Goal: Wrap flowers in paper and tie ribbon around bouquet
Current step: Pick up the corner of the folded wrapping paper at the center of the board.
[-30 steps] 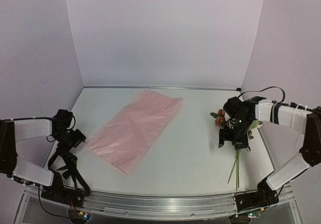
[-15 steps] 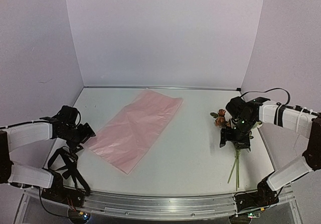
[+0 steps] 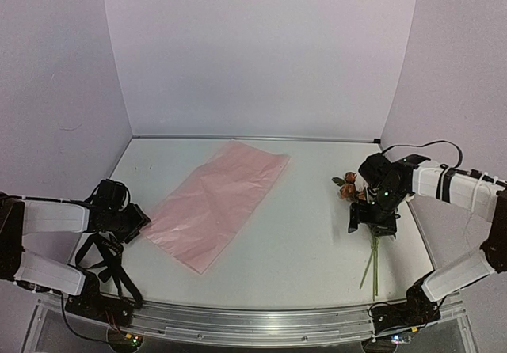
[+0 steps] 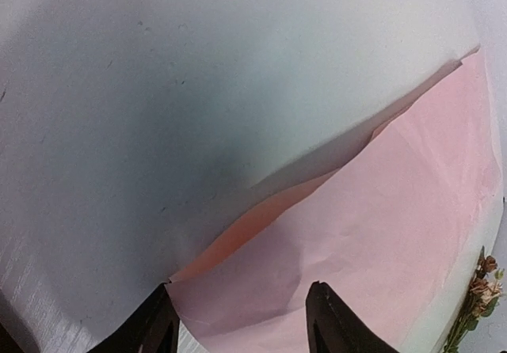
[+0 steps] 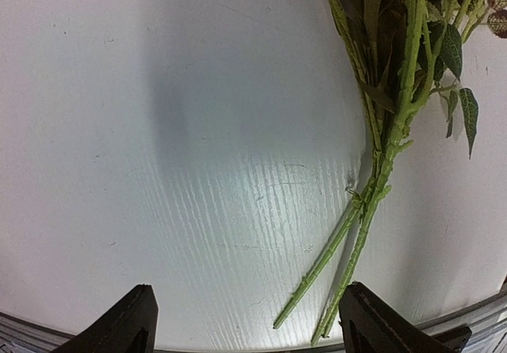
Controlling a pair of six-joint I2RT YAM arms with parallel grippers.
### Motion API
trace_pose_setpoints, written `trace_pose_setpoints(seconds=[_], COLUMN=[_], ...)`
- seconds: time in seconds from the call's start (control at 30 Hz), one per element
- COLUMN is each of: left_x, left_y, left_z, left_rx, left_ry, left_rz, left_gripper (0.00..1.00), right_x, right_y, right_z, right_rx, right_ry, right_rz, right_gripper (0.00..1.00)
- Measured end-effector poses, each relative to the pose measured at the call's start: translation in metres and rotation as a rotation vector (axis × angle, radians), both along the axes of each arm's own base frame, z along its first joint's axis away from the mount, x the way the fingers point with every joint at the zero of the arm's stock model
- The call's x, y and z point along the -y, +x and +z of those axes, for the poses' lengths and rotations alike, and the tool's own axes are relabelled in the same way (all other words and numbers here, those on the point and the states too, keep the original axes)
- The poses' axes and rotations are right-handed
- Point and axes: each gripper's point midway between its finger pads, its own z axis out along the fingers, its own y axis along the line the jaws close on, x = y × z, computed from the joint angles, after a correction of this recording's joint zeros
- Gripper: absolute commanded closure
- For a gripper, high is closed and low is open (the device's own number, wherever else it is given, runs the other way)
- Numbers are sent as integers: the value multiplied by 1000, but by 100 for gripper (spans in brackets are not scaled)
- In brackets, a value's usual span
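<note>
The pale pink paper (image 3: 214,205) lies flat and slantwise on the table's left half. My left gripper (image 3: 133,225) is low at its near-left corner. In the left wrist view that corner (image 4: 238,297) lies between the gripper's (image 4: 242,328) parted jaws and curls up a little, with nothing pinching it. The flowers (image 3: 349,187) lie at the right, their stems (image 3: 371,267) pointing toward the near edge. My right gripper (image 3: 372,223) hovers open above the stems (image 5: 372,195), which run close to its right finger (image 5: 376,321). The black ribbon (image 3: 117,272) lies looped by the left arm's base.
White walls close in the table on three sides, with the left wall near my left arm and the right wall near the flowers. A metal rail (image 3: 253,321) runs along the near edge. The flowers (image 4: 479,290) show far off in the left wrist view.
My left gripper has moved right and down to the paper's corner, and its jaws have narrowed. The right gripper has barely shifted over the stems.
</note>
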Motion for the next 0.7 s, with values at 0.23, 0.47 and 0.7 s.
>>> trace_pose_setpoints(seconds=[0.23, 0.47, 0.7], left_x=[-5, -11, -7], left_y=[5, 12, 31], left_z=[1, 14, 62], left_rx=[33, 81, 221], left_ry=[34, 100, 138], left_rz=[7, -21, -84], left_gripper=[87, 100, 100], right_x=[0, 0, 0], right_y=[-2, -2, -2], right_z=[1, 1, 1], right_rx=[5, 5, 5], right_ry=[2, 2, 3], right_rz=[3, 3, -2], right_gripper=[19, 19, 21])
